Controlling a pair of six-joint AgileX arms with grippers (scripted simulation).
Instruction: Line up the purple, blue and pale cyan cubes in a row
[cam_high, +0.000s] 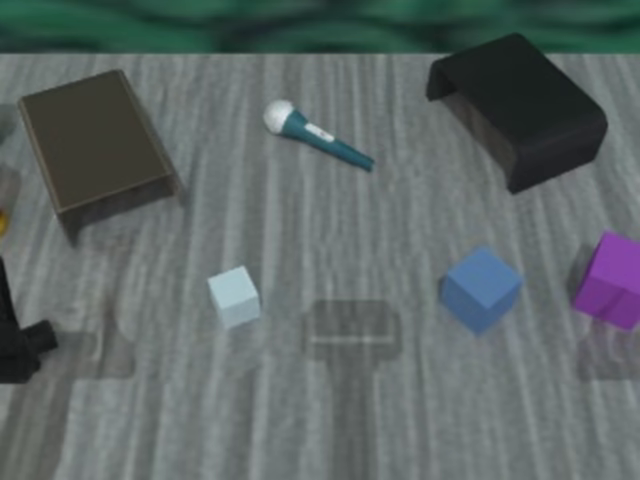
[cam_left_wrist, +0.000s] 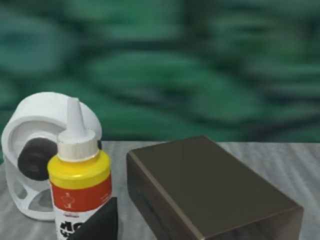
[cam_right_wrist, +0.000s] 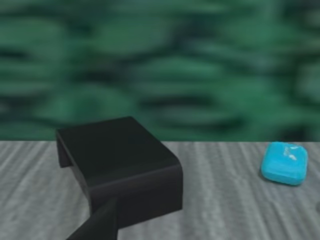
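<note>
Top view, near edge first: left arm parked at the tabletop's (cam_high: 330, 230) left edge, only a black part of it showing, left end effector (cam_high: 22, 345) open-or-closed state cannot be told. Right end effector not seen in the top view; the right wrist view shows just a dark finger (cam_right_wrist: 97, 222) tip, so its state cannot be told either.

Middle band holds the three cubes, all flat on the tabletop, well apart from each other. Pale cyan cube (cam_high: 234, 297) left of centre, smallest. Blue cube (cam_high: 481, 289) right of centre, turned at an angle. Purple cube (cam_high: 609, 280) at the right edge, partly cut off by the frame, near the blue one but not touching. They sit roughly along one left-right band.

Farther back: teal-handled microphone (cam_high: 316, 135) lying at a slant near centre. Brown box (cam_high: 95, 140) far left, black box (cam_high: 520, 108) far right, both open underneath like small stands.

Only the left wrist view shows: yellow-and-red glue bottle (cam_left_wrist: 79, 182) with white nozzle, upright, in front of a white round object (cam_left_wrist: 35, 150) with a black knob, beside the brown box (cam_left_wrist: 210, 192).

Only the right wrist view shows: a bright cyan rounded block (cam_right_wrist: 285, 163) on the tabletop, apart from the black box (cam_right_wrist: 120, 165). No cubes appear in either wrist view.
</note>
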